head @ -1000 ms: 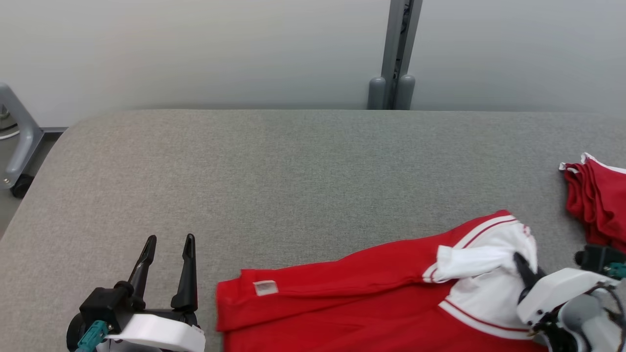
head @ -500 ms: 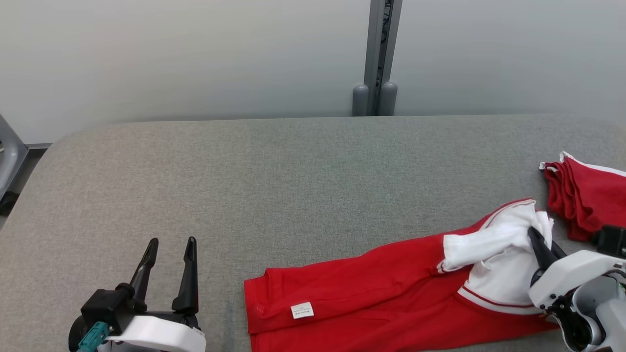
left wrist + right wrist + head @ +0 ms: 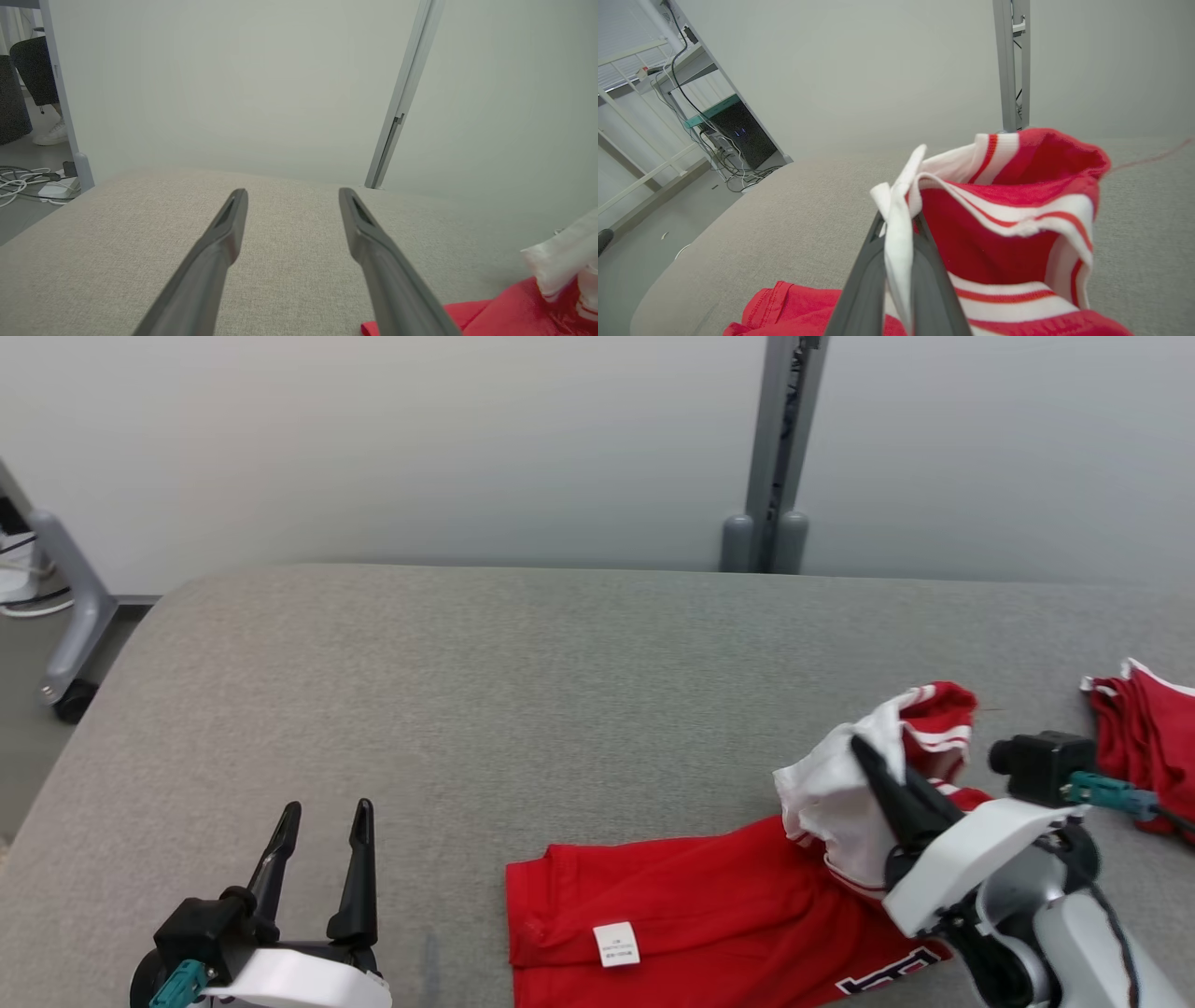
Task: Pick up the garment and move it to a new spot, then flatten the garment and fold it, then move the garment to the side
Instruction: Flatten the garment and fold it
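Right hand (image 3: 861,749), jaws closed on a thin pinch of white sleeve fabric (image 3: 896,261), holds one end of the red-and-white jersey (image 3: 691,896) raised, while the red body lies on the grey worktop (image 3: 467,663). Left hand (image 3: 327,807) stands wide open and empty, near the hem. For a clean fold, the pinched end probably needs to go over toward the hem and be laid on the body without a tug, since so slight a pinch may slip, and to steer away from the folded red pile (image 3: 1148,737). Against half a second earlier, the pinched end sits higher, more bunched, and farther from that pile.
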